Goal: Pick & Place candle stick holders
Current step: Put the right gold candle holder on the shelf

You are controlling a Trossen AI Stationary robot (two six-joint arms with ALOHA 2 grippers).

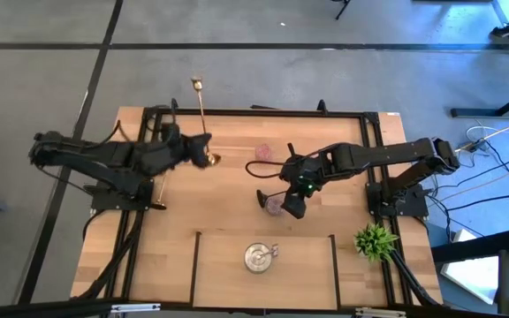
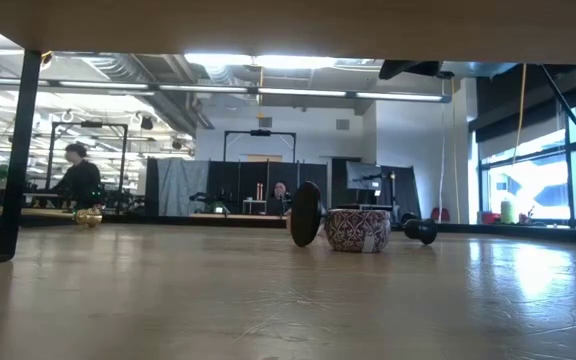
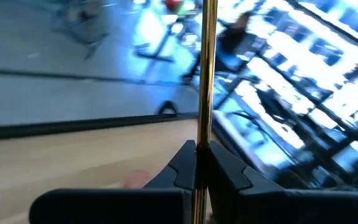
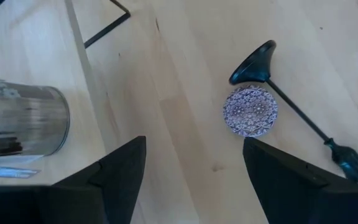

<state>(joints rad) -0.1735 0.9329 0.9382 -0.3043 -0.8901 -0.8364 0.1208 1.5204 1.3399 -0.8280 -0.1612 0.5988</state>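
Left pincer point(image 3: 197, 163) hiding gold holder's point(image 3: 207, 74) lower stem

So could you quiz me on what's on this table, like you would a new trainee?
1. True or false: the left gripper is shut on the tall gold candlestick holder.
2. Which holder lies on its side next to the pink patterned holder? A) silver B) black thin-stemmed C) gold
3. Fill in: the right gripper hangs over the table with its jaws ____.

Key: 1 true. 2 B, the black thin-stemmed holder. 3 open.
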